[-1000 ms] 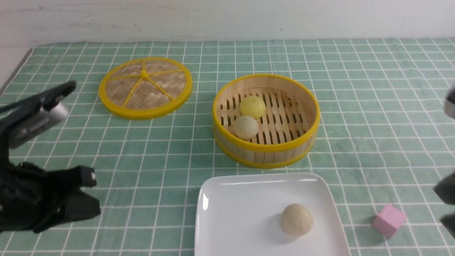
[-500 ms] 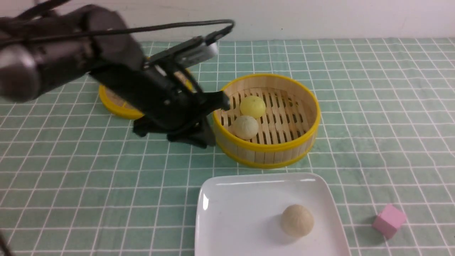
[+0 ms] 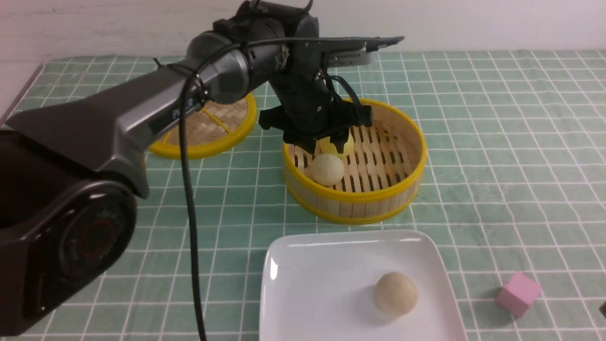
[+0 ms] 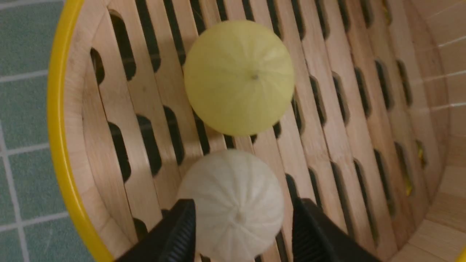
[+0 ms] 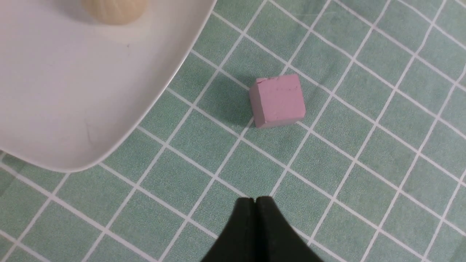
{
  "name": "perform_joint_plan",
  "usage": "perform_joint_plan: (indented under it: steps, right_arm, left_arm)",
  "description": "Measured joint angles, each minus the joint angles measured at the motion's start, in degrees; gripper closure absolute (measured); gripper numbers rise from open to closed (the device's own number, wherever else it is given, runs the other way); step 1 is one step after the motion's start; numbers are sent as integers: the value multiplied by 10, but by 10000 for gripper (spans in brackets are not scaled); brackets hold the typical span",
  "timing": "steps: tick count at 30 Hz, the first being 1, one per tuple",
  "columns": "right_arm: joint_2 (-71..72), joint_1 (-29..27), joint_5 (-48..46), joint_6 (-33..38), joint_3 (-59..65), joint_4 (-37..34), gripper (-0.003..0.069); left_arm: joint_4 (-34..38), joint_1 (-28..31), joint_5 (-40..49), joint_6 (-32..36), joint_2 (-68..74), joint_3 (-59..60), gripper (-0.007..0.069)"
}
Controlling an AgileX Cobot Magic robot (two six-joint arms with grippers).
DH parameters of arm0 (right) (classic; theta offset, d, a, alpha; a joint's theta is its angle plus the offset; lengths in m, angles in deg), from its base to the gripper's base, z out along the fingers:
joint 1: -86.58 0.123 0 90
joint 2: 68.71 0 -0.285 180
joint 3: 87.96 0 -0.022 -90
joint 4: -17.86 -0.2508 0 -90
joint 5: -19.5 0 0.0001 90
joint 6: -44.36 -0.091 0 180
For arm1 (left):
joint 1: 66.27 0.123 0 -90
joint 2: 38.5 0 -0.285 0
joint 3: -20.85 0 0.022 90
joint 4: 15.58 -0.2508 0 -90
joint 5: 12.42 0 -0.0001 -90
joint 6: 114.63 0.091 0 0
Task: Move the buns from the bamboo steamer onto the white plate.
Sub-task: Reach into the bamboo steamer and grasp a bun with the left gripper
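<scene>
Beige bun (image 4: 233, 203) lies beneath spread fingers (image 4: 178, 236), near steamer rim (image 4: 58, 127).

Pale bun (image 4: 233, 196) is framed btwn L gripper (image 4: 243, 225) tips in bamboo steamer (image 3: 360, 203); yellow bun (image 4: 238, 76) just beyond; 3rd bun (image 3: 395, 292) on white plate (image 3: 312, 284), well away.

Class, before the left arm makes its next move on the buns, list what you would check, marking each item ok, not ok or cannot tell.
1. Left hand open: ok, jaws apart.
2. Left hand centred over the pale bun in the bamboo steamer: ok, one finger either side.
3. Hand low enough to close on it: cannot tell.
4. Yellow bun outside the jaws: ok, it lies beyond the fingertips.
5. Room on the white plate: ok, only one beige bun on it.
6. Right hand out of the way: ok, shut, above the cloth near the pink cube.
</scene>
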Motion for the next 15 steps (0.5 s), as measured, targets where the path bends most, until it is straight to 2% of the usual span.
perform_joint_plan:
  steps: [4,6,7,8,9,11,15]
  right_arm:
    - [0,0,0,0,0,1,664]
    - [0,0,0,0,0,0,664]
    - [0,0,0,0,0,0,664]
    - [0,0,-1,0,0,0,663]
    - [0,0,-1,0,0,0,662]
    - [0,0,-1,0,0,0,660]
    - [0,0,-4,0,0,0,659]
  left_arm:
    - [-2,0,0,-1,27,-3,323]
    - [-2,0,-2,-1,40,-3,421]
    - [-2,0,-2,-1,40,-3,442]
    - [-2,0,-2,-1,42,-5,521]
    - [-2,0,1,-1,42,-8,561]
    - [1,0,16,-1,37,-8,591]
    - [1,0,52,-1,11,-8,595]
